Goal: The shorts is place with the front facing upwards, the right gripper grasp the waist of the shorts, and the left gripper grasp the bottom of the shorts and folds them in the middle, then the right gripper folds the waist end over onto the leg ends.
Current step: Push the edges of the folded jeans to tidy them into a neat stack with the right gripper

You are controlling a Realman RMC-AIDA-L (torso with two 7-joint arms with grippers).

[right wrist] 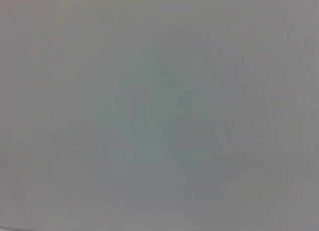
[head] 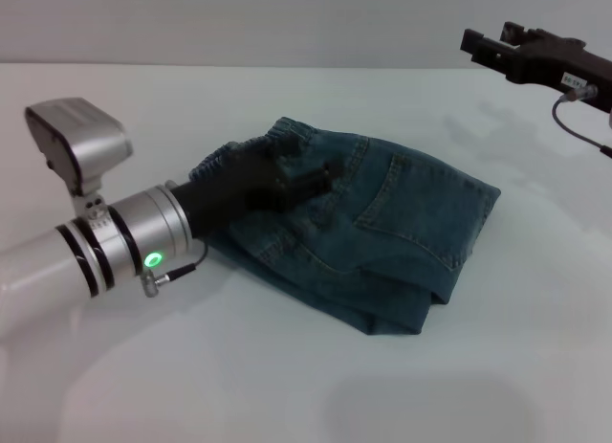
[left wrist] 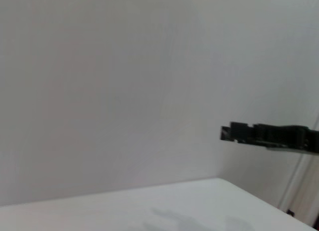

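Note:
The blue denim shorts [head: 382, 232] lie folded into a compact bundle in the middle of the white table [head: 287, 386]. A square pocket [head: 397, 199] faces up. The ruffled waist [head: 292, 129] shows at the far left edge of the bundle. Stacked denim edges [head: 392, 319] lie at the near corner; I cannot tell whether they are the leg ends. My left gripper [head: 311, 180] moves through the air over the shorts just beside the waist, blurred. My right gripper [head: 483, 43] hangs open and empty in the air at the far right, well off the shorts. The left wrist view shows the right gripper [left wrist: 227, 132] above the table.
The left arm's silver wrist [head: 134, 237] with its green light reaches in from the left, with a grey camera block [head: 76, 137] above it. A thin cable [head: 574, 122] hangs below the right gripper. The right wrist view shows only a blank pale surface.

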